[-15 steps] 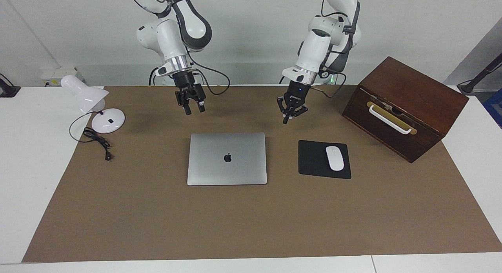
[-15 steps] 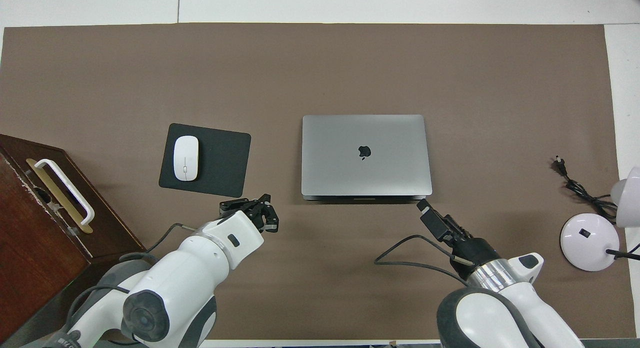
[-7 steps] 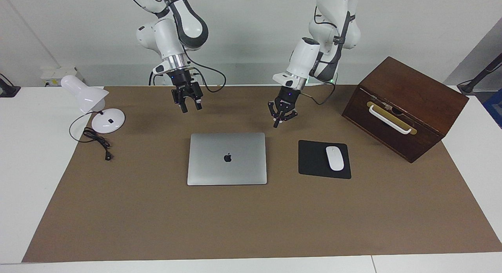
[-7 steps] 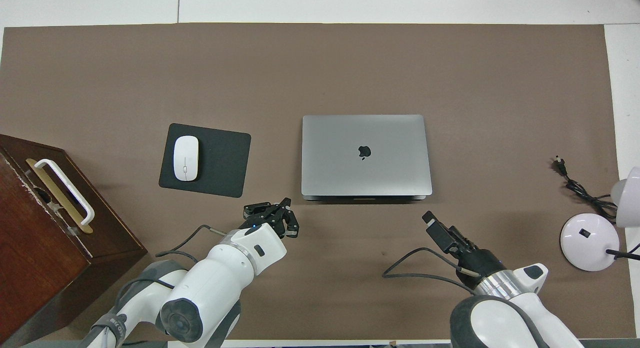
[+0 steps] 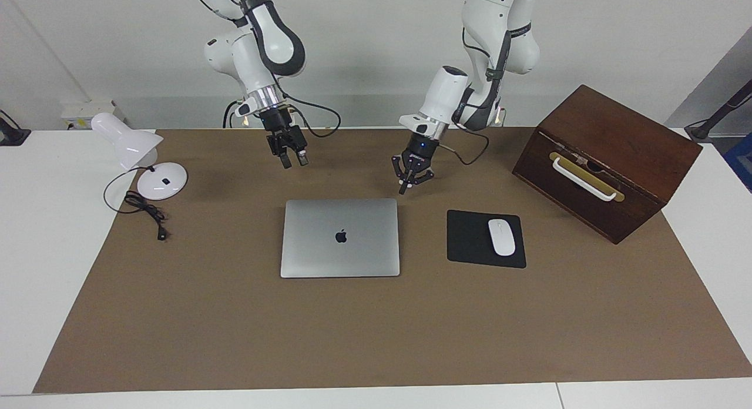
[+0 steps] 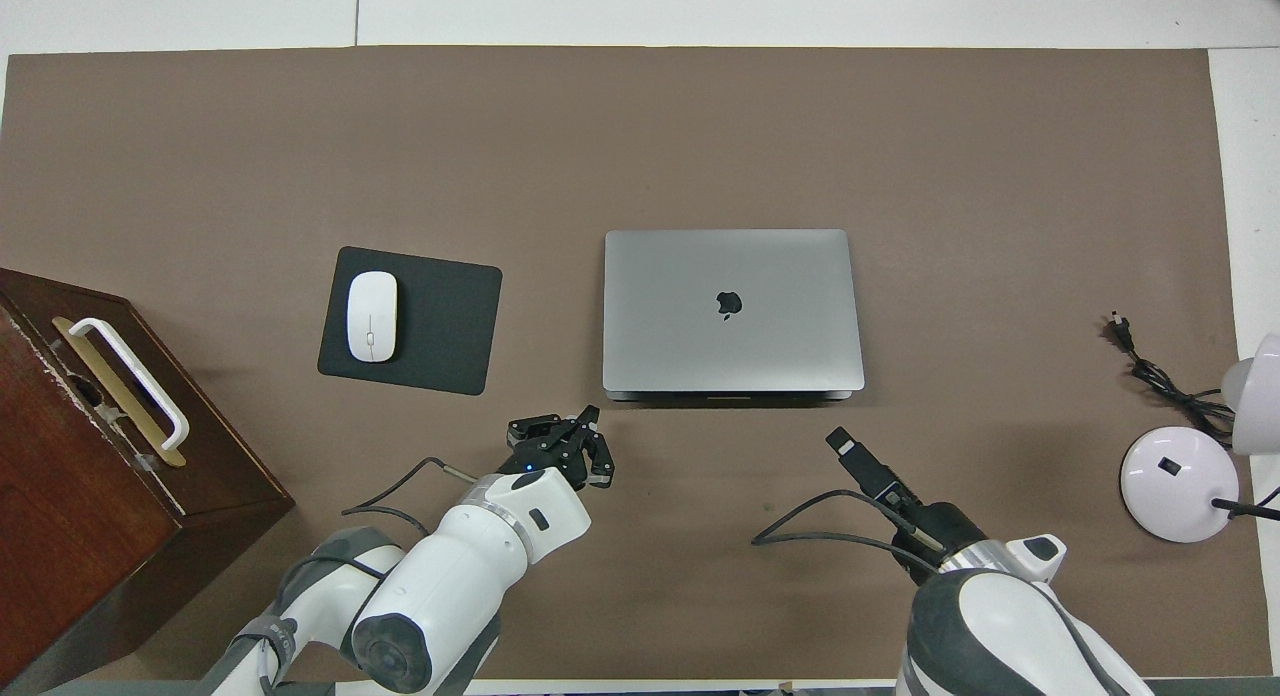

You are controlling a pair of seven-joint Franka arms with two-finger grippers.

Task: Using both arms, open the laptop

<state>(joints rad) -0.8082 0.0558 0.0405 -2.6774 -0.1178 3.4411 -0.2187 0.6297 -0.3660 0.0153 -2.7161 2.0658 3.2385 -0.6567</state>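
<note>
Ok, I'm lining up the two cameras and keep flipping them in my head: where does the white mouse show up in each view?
Facing view: the white mouse lies on the black mouse pad, right of centre, beside the laptop.
Overhead view: the white mouse lies on the black mouse pad, left of centre.
Shared landmark: the wooden box, at the left arm's end of the table in both.

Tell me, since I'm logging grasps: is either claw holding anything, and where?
Nothing is held: left claw and right claw hang clear of the closed laptop.
</note>
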